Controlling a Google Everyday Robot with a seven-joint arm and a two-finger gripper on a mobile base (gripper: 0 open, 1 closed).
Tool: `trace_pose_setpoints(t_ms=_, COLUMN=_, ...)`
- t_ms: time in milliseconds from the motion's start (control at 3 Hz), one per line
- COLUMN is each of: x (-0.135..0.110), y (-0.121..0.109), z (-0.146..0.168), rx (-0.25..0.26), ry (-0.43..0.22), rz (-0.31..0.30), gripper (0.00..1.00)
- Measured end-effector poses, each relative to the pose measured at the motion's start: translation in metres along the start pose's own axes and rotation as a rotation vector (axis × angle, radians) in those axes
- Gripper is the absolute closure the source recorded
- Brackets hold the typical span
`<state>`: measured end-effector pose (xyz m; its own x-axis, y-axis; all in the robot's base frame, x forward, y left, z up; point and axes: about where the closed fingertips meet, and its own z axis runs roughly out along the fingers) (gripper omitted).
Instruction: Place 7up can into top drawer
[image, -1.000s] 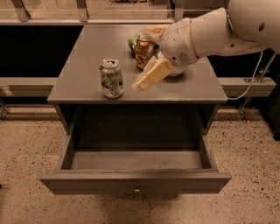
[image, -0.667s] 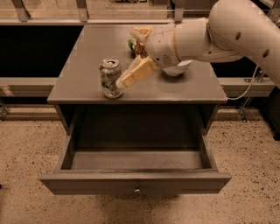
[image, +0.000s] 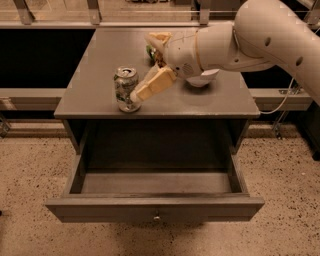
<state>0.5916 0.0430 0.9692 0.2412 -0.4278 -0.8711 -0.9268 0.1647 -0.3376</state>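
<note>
The 7up can (image: 126, 89) stands upright near the front left of the grey tabletop (image: 95, 55), above the top drawer (image: 155, 207), which is pulled well out with its small round knob (image: 157, 218) facing the camera. The end effector (image: 142, 67) reaches in from the right over the tabletop with its two tan fingers spread wide and nothing held between them. The lower finger (image: 152, 84) slants down so its tip overlaps the can's right side in view, though actual contact cannot be made out.
</note>
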Motion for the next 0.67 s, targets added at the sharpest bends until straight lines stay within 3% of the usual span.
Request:
trace_pose_setpoints(t_ms=333, x=0.006, y=-0.006, z=0.010, rx=0.026, ry=-0.048, rz=0.031, gripper=0.00)
trace_pose_setpoints(t_ms=667, x=0.026, y=-0.019, z=0.028, rx=0.074, ry=-0.085, rz=0.093, gripper=0.00)
